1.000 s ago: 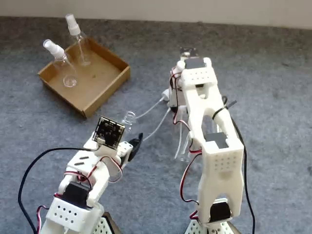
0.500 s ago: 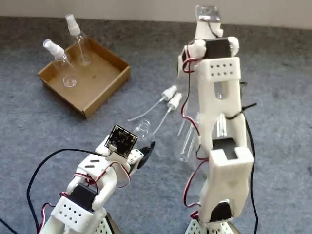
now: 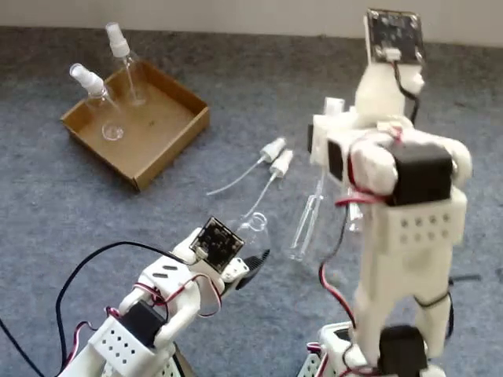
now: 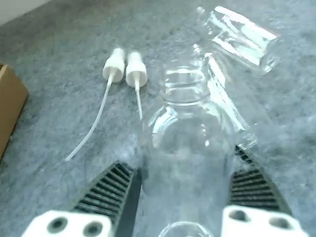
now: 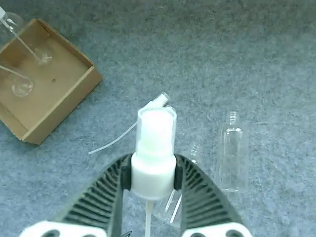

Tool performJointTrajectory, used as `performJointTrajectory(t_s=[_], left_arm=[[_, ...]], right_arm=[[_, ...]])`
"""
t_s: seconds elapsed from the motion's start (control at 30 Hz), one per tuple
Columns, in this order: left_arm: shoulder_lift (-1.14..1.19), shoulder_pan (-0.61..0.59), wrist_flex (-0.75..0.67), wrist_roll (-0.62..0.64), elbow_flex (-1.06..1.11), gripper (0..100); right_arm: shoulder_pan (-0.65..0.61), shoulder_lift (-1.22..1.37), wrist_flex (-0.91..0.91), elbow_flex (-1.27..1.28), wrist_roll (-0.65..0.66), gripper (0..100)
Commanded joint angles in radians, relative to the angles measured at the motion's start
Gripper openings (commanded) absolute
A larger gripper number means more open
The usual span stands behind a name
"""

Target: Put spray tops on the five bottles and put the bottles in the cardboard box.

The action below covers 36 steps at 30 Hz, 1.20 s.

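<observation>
Over the carpet [image 3: 236, 78], right gripper [image 5: 153, 170] is pinching a spray top [image 5: 155, 133], left gripper [image 4: 180, 173] a bottle [image 4: 187, 138]; its tube [image 5: 147, 219] could miss the neck [image 4: 183, 91].

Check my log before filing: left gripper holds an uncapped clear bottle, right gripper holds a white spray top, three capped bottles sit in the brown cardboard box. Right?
No: the high view shows two capped clear bottles in the brown cardboard box, not three; rest stands.
</observation>
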Motion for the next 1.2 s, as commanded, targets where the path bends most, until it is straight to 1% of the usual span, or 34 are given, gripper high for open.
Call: performJointTrajectory(t_s=[0.0,0.13,0.4,0.5,0.57,0.8,0.93,1.03,1.17], left_arm=[[-0.016,0.079,-0.103,0.011,0.028,13],[-0.016,0.117,-0.126,0.011,0.030,13],[-0.016,0.193,-0.126,0.012,0.030,13],[-0.016,0.196,-0.124,0.012,0.030,13],[-0.015,0.196,-0.124,0.012,0.030,13],[-0.010,0.196,-0.123,0.012,0.030,13],[-0.008,0.196,-0.123,0.012,0.030,13],[-0.008,0.196,-0.123,0.012,0.030,13],[-0.008,0.196,-0.123,0.012,0.030,13]], right_arm=[[0.015,-0.203,-0.001,0.102,0.008,0.5],[0.015,-0.335,-0.108,0.277,0.006,0.5],[0.015,-0.630,-0.440,0.730,0.003,0.5],[0.015,-0.720,-0.483,0.848,0.003,0.5],[0.015,-0.751,-0.481,0.854,0.003,0.6],[0.015,-0.756,-0.490,0.739,0.002,0.6],[0.015,-0.756,-0.558,0.677,0.002,0.6],[0.015,-0.756,-0.618,0.674,0.002,0.6],[0.015,-0.762,-0.624,0.714,0.002,0.6]])
